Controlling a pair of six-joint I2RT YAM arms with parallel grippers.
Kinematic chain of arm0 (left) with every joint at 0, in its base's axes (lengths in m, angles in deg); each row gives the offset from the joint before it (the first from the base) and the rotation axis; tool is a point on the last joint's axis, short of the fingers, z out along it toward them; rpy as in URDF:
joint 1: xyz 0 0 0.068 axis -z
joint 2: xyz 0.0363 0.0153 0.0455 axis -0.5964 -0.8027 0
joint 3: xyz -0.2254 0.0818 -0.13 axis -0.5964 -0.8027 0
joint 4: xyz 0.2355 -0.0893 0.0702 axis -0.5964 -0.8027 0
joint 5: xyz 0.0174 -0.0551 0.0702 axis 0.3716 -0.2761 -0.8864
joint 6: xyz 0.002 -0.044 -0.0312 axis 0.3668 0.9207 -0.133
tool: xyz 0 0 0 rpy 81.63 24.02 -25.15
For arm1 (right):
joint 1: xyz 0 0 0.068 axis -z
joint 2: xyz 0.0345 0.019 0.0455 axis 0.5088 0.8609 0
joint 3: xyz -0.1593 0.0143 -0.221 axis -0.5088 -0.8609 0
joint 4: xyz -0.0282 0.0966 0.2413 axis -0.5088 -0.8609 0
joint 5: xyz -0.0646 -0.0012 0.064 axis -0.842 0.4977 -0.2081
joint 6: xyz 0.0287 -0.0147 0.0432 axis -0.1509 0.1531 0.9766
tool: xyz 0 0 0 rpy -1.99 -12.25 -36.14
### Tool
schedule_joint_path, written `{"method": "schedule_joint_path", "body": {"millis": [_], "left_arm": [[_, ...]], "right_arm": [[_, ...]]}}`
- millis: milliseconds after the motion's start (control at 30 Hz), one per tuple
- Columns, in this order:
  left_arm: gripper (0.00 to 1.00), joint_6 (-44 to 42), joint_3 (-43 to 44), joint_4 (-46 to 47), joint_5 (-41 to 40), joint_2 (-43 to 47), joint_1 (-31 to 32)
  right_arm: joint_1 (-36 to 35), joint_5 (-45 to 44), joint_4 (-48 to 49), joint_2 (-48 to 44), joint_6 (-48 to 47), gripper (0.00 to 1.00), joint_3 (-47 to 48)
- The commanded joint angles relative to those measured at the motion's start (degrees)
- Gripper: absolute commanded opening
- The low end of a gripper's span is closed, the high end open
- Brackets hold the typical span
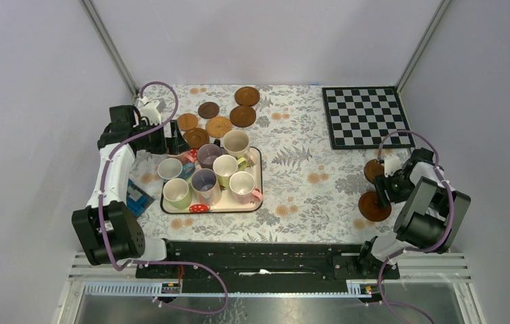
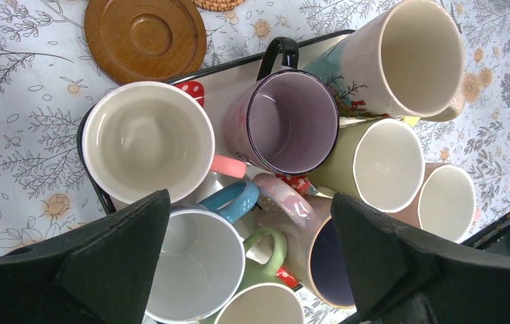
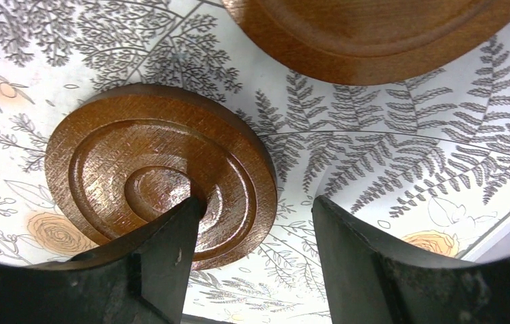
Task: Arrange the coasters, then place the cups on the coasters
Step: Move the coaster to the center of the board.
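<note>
Several cups stand crowded on the strawberry-print tray (image 1: 257, 177). The left wrist view shows a cream one (image 2: 147, 138), a purple one (image 2: 292, 121), a tall patterned one (image 2: 411, 57) and a white one with a blue handle (image 2: 198, 263). My left gripper (image 2: 248, 202) hangs open above them, at the tray's back left corner (image 1: 176, 143), touching nothing. Several brown coasters (image 1: 242, 116) lie behind the tray. Two more coasters (image 1: 374, 206) (image 1: 373, 169) lie on the right. My right gripper (image 3: 255, 209) is open over one coaster (image 3: 161, 172): one finger above its centre, the other past its rim.
A black-and-white checkerboard mat (image 1: 365, 116) lies at the back right. The second right-hand coaster (image 3: 373, 34) lies just beyond the right gripper. A blue object (image 1: 138, 200) sits left of the tray beside the left arm. Flowered cloth covers the table (image 1: 299, 169).
</note>
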Motion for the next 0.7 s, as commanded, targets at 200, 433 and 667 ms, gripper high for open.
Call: {"method": "schedule_joint_path", "body": {"millis": [200, 433, 667], "left_arm": [[0.99, -0.9, -0.3, 2.8, 1.4, -0.7, 0.2], [0.99, -0.9, -0.3, 2.9, 1.6, -1.0, 0.2], [0.99, -0.5, 0.0, 2.9, 2.1, -1.1, 0.2]], "right_arm": [[3.5, -7.5, 4.3, 3.8, -2.9, 0.66, 1.5], [4.4, -6.8, 3.3, 4.3, -3.3, 0.67, 2.9], [4.5, -3.2, -1.3, 2.6, -3.2, 0.74, 6.4]]}}
